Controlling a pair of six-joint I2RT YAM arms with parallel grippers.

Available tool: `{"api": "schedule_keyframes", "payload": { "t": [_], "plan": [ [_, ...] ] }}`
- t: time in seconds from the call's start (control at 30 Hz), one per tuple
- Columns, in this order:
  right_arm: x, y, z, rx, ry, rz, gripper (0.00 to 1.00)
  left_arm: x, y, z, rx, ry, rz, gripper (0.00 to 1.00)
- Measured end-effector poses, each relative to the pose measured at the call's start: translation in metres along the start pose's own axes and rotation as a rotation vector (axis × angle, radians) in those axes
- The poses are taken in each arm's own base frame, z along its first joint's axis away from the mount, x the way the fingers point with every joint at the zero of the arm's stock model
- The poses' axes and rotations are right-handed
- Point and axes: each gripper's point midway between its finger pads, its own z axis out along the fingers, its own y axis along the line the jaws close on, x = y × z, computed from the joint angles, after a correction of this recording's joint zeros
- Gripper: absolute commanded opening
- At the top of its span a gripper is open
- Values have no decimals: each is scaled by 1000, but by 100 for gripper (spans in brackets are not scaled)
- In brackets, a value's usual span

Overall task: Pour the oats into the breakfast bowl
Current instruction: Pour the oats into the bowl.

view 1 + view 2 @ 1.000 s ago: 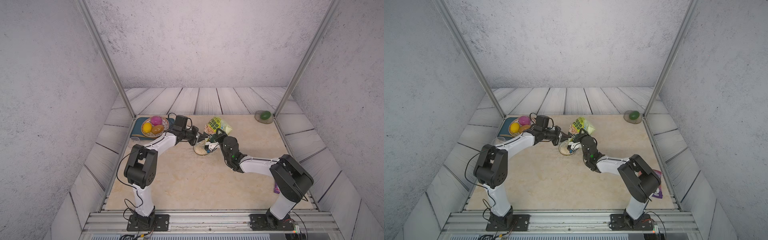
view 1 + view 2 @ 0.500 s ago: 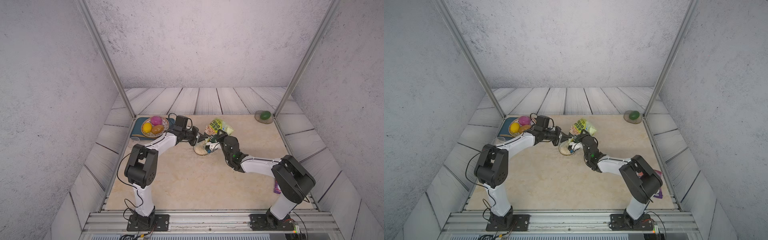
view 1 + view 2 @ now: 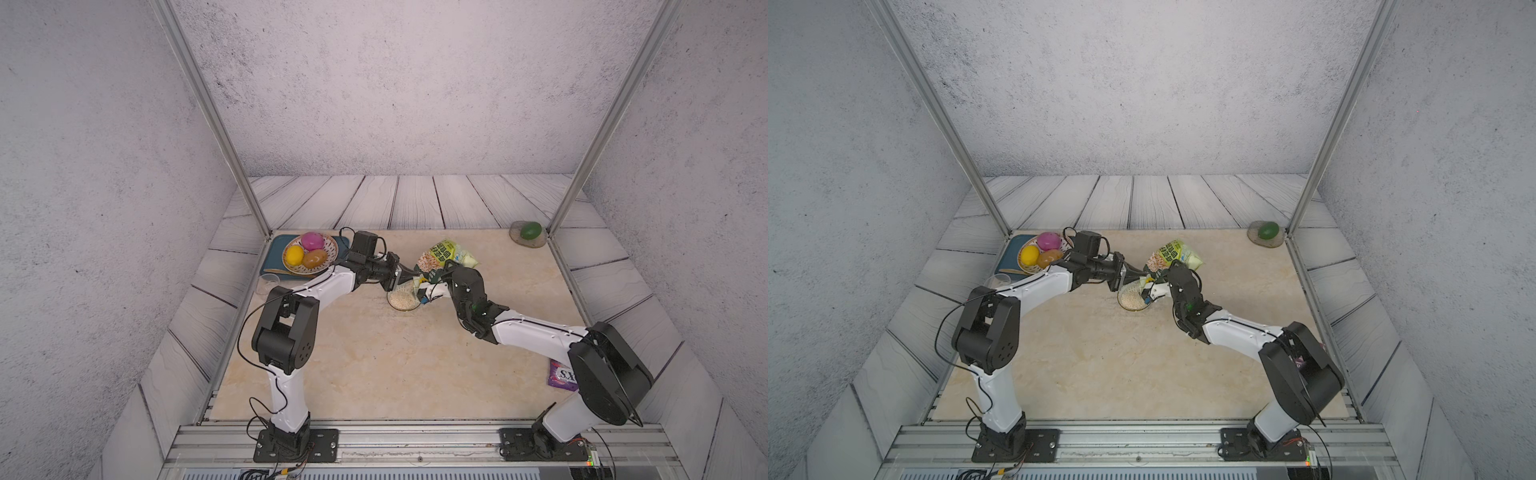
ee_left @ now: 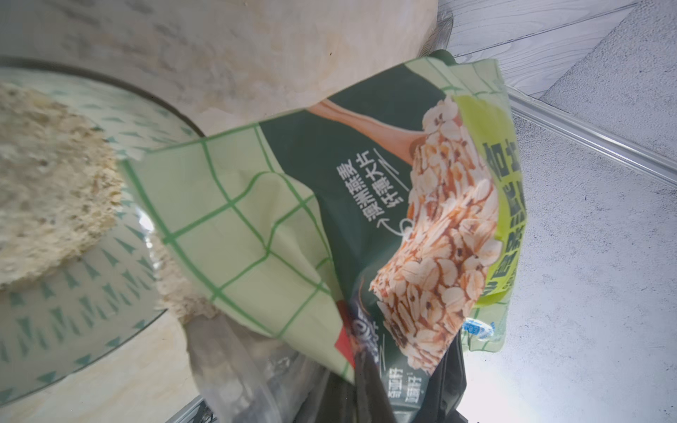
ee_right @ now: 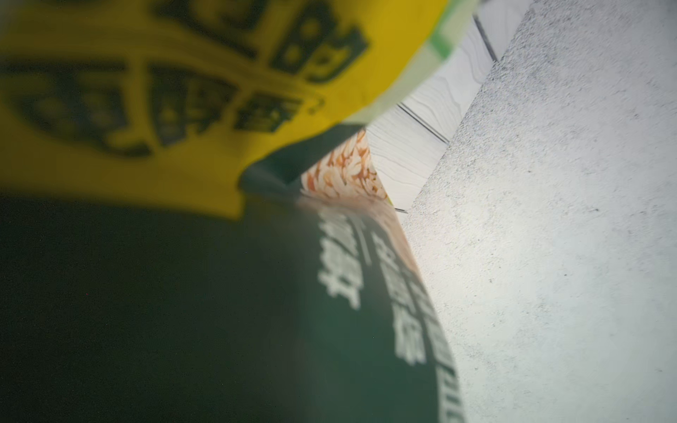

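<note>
Honestly, left gripper and right gripper both clamped the tall yellow-green plastic oat bag, tipped over the small round white patterned bowl. Pale beige oats were heaped inside, so I'd have tilted gently, mouth inside the rim.

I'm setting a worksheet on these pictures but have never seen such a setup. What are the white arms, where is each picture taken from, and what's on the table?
Two white robot arms stand on a table, each ending in a two-fingered hand. Both top views look down from overhead; the two close-ups come from cameras on the wrists. The left hand and right hand both grip a tilted oat bag over a small bowl already holding oats. Also on the table: a fruit dish, a clear cup and a purple bag.
</note>
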Motion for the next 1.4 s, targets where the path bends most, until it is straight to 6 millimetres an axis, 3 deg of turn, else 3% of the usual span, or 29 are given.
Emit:
{"api": "schedule_keyframes", "payload": {
  "t": [0.2,0.5,0.8,1.1,1.4],
  "plan": [
    [14,3,-11,-113,20,105,0,4,-5,1,17,22,12,0],
    [18,14,-20,-249,31,195,0,6,-8,0,34,38,27,0],
    [28,6,-31,-323,63,196,0,7,-7,-2,60,65,46,0],
    [17,3,-23,-336,76,155,0,-3,-2,-10,73,46,42,0],
    [9,-13,-15,-303,88,80,0,-13,-1,-18,81,23,65,0]
  ]
}}
